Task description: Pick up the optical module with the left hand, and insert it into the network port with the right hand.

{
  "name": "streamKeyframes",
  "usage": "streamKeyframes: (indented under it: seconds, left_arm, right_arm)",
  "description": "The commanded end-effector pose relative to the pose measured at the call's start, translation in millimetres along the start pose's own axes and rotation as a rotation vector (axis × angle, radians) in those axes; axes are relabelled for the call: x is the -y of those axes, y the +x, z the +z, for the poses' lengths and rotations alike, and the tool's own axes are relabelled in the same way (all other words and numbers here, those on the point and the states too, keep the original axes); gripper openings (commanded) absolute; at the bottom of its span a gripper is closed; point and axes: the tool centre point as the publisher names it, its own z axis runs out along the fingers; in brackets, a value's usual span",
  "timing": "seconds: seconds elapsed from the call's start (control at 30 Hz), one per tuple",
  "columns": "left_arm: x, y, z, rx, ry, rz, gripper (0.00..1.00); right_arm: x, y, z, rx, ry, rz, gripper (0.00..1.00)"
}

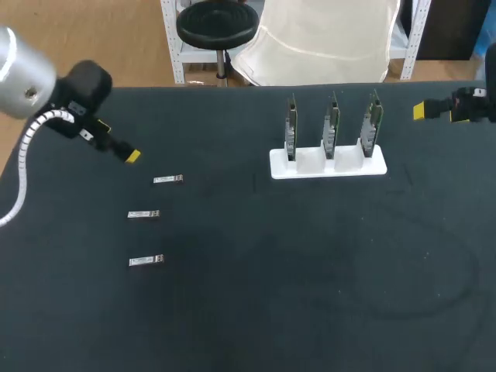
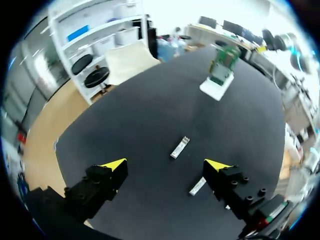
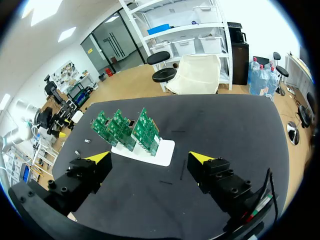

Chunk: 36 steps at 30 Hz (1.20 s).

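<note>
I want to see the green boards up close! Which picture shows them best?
The right wrist view: the three green boards stand near and show their broad faces. The head view shows only their thin edges from above; the left wrist view shows them far off and small.

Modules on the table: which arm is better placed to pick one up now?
Left. The left gripper is open, with a module just ahead of it; the right gripper is far off on the other side, by the board stand.
</note>
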Motion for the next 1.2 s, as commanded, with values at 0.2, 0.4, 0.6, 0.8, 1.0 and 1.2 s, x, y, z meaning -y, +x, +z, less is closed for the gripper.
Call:
streamKeyframes:
  seconds: [0.2, 0.4, 0.6, 0.8, 1.0, 1.2]
  left_arm:
    - [-10.9, -2.0, 9.3, -0.183, 0.222, 0.246, 1.00]
    - [-9.9, -0.1, 23.5, -0.219, 0.229, 0.264, 1.00]
    - [-0.4, 2.2, 37.4, -0.228, 0.240, 0.281, 1.00]
    - [13.2, 7.7, 48.3, -0.242, 0.253, 0.334, 1.00]
    - [18.5, 11.3, 56.4, -0.247, 0.224, 0.393, 1.00]
    - [25.8, 13.9, 67.4, -0.263, 0.204, 0.462, 1.00]
  right_arm:
    - [-1.1, 0.4, -0.2, 0.001, 0.005, 0.001, 1.00]
    - [-1.1, 0.4, -0.2, 0.001, 0.005, 0.001, 1.00]
    - [-1.1, 0.4, -0.2, 0.001, 0.005, 0.001, 1.00]
    - [-1.1, 0.4, -0.2, 0.001, 0.005, 0.001, 1.00]
    - [-1.1, 0.4, -0.2, 0.001, 0.005, 0.001, 1.00]
    - [-1.1, 0.4, -0.2, 0.001, 0.005, 0.001, 1.00]
